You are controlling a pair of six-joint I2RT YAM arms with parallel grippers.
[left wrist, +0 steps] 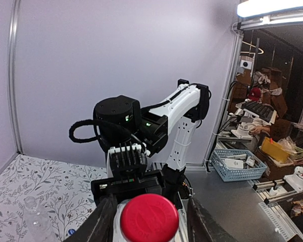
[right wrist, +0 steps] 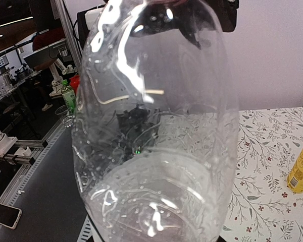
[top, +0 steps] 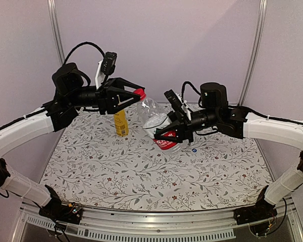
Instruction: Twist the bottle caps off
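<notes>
Red-label bottle (top: pixel 150 115) held tilted aloft, right gripper (top: pixel 167 135) clamped round its labelled body. Looks empty, light, thin-walled; likely buckles if squeezed. Left gripper (top: pixel 135 96) fingers flank red cap (left wrist: pixel 149 218), pinching or not I cannot tell. Hold cap by sides

In the top view the left hand (top: pixel 134 96) covers the yellow bottle's (top: pixel 121 124) top. A blue speck (top: pixel 194 149) toward the surface's (top: pixel 141 176) right edge is too small to name.

In the left wrist view the bottom edge cuts off the red cap (left wrist: pixel 149 217), so contact with the fingers (left wrist: pixel 103 226) cannot be judged.

In the right wrist view the red-label bottle (right wrist: pixel 156 131) overflows the frame and hides the right hand (top: pixel 167 133).
</notes>
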